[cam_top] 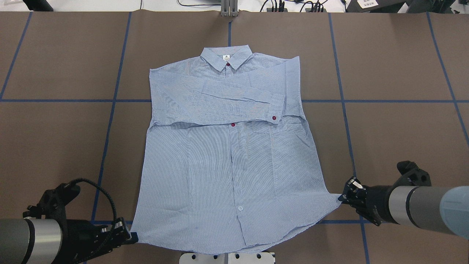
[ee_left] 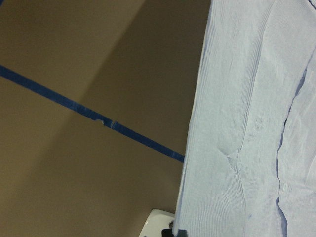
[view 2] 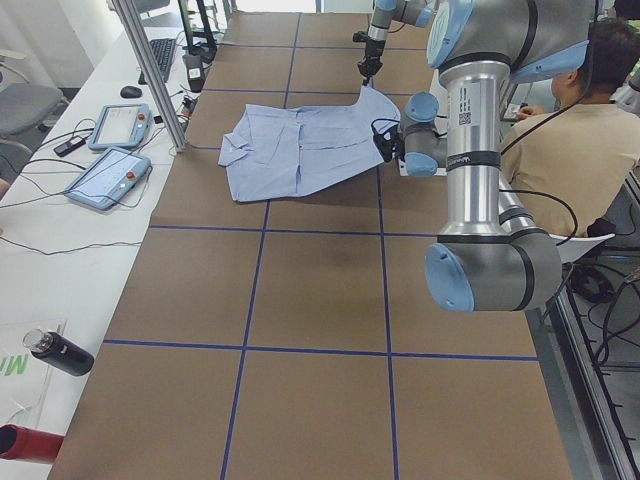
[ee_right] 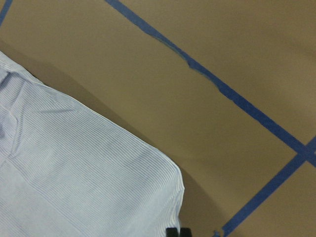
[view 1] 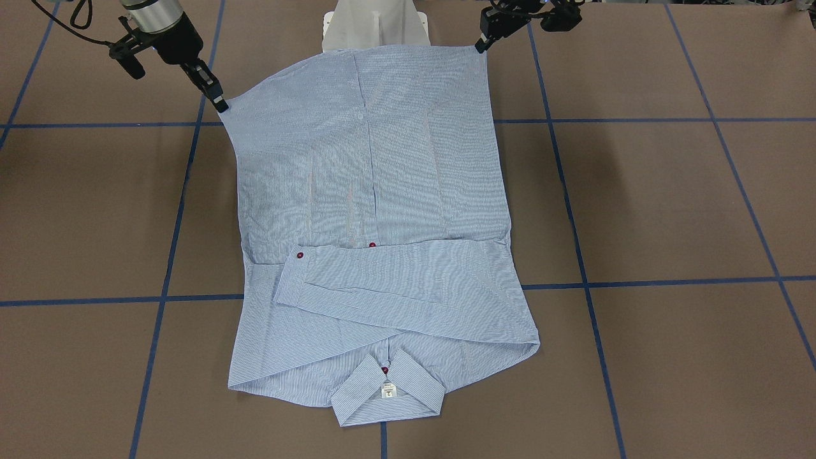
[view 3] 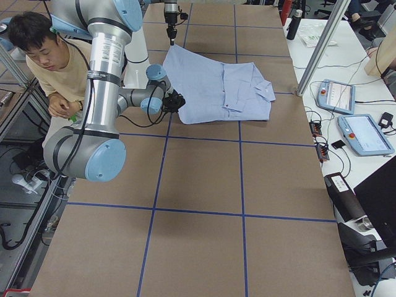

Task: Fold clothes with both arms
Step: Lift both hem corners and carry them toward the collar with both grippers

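A brown table [cam_top: 403, 73] gridded with blue tape [cam_top: 110, 128] fills the floor, with a white bench [view 2: 60, 270] carrying teach pendants [view 2: 108, 178] alongside. The shirt [cam_top: 227, 172] lies front-up at centre, sleeves folded across the chest and collar away from the robot. The left gripper [cam_top: 128, 234] and right gripper [cam_top: 342, 198] each pinch a hem corner.

Brown table [cam_top: 403, 55], blue tape grid [cam_top: 395, 101], white side bench [view 2: 60, 260] with pendants [view 2: 108, 178], seated operator [view 3: 43, 55]
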